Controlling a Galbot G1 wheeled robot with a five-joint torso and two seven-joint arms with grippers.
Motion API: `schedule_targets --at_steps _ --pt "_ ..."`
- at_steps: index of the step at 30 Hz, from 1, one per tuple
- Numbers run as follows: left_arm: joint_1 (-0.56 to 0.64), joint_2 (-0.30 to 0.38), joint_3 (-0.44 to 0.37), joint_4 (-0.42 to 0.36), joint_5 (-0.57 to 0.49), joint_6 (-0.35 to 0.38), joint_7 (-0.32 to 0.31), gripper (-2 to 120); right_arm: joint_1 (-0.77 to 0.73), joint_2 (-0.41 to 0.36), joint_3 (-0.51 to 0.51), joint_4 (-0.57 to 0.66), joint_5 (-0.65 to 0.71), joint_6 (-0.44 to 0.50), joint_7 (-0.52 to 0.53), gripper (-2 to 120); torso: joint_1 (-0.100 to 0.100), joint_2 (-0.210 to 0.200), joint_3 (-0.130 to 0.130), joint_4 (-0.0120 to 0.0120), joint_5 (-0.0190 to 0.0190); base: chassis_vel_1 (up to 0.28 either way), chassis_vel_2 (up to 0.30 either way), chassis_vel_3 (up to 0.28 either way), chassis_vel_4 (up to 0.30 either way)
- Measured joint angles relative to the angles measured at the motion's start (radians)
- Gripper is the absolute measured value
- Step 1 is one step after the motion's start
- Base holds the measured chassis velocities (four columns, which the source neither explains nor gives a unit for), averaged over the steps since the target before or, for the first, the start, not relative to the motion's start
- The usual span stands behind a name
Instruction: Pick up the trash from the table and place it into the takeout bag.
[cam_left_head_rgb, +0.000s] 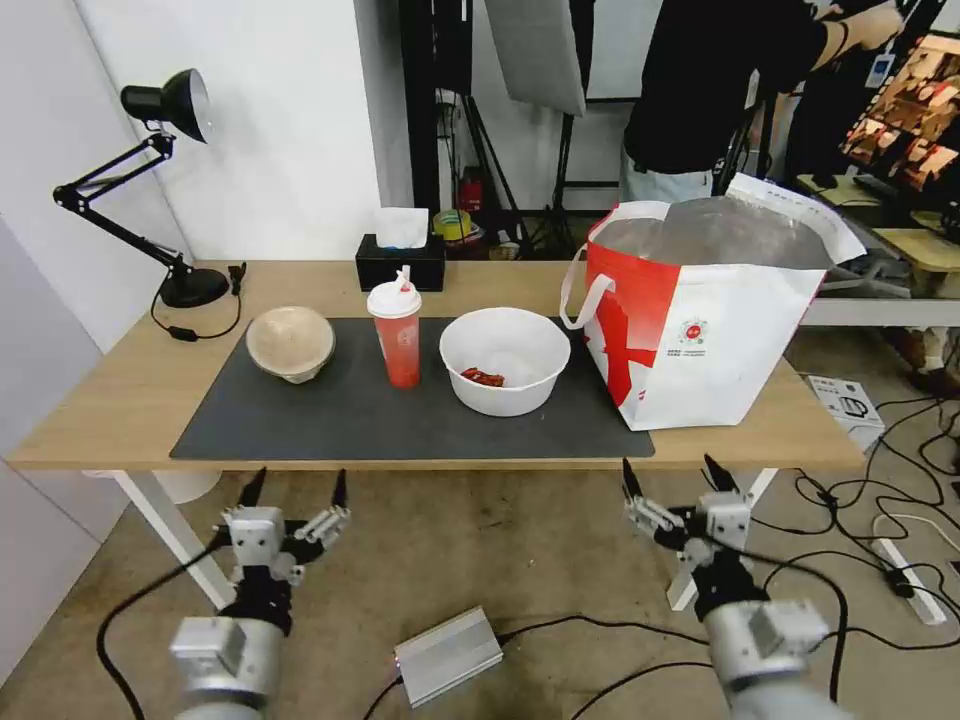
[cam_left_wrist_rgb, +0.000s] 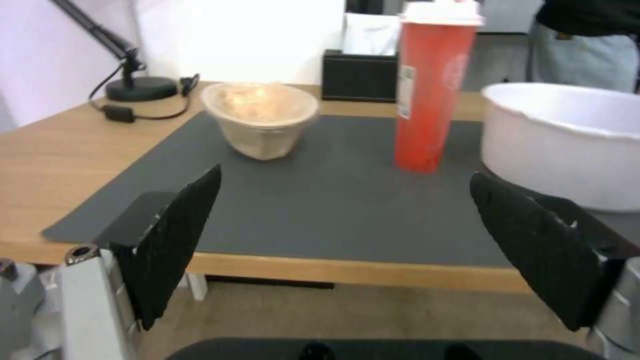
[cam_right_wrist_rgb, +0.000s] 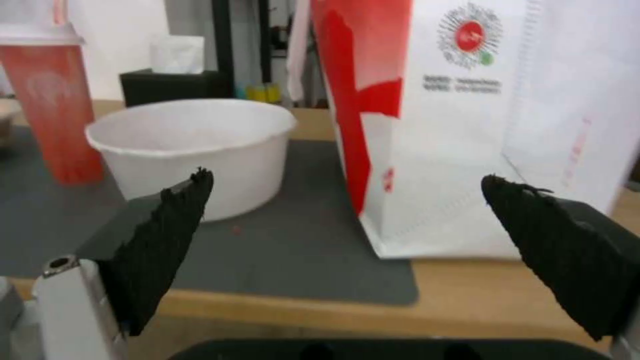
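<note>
The worktop (cam_left_head_rgb: 120, 400) is carrying a dark grey mat (cam_left_head_rgb: 330, 420), and everything for the job is sitting on or beside it. Largest is the takeout bag (cam_left_head_rgb: 720, 340), standing upright with its foil mouth open at the mat's right end, one corner overlapping the mat. Just beside it the white plastic bowl (cam_left_head_rgb: 505, 360) is resting on the mat with red scraps (cam_left_head_rgb: 483, 377) inside. Next comes the beige pulp bowl (cam_left_head_rgb: 291, 343) near the mat's left end, and between the two bowls the red paper cup (cam_left_head_rgb: 399, 335) is standing upright — lid and straw on. Below the worktop's near edge, both tools are hanging over the floor — the left tool (cam_left_head_rgb: 295, 488) and the right tool (cam_left_head_rgb: 678, 474), each with fingers spread apart and gripping nothing.
</note>
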Motion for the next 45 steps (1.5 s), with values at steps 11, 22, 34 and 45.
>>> schedule_targets --at_steps 11,22,34,45 --pt "-0.069 0.145 -0.076 -0.076 -0.281 0.21 -0.163 100 0.199 -0.262 -0.04 0.046 0.274 -0.232 0.116 100 0.0 0.0 0.0 0.0 -0.0002 0.0 0.0 0.0 0.0" --pt "-0.116 0.234 -0.122 -0.117 -0.456 0.247 -0.236 100 0.411 -0.516 -0.102 0.083 0.53 -0.426 0.205 100 0.0 0.0 0.0 0.0002 -0.0003 0.0 0.0 0.0 0.0" --pt "-0.128 0.23 -0.115 -0.103 -0.453 0.229 -0.234 100 0.451 -0.509 -0.153 0.036 0.532 -0.281 0.07 100 0.0 0.0 0.0 -0.0001 -0.0002 0.0 0.0 0.0 0.0" --pt "-0.126 0.216 -0.106 -0.102 -0.448 0.225 -0.231 100 0.54 -0.525 -0.21 -0.017 0.54 -0.199 -0.01 100 0.0 0.0 0.0 -0.0001 -0.0002 0.0 0.0 0.0 0.0"
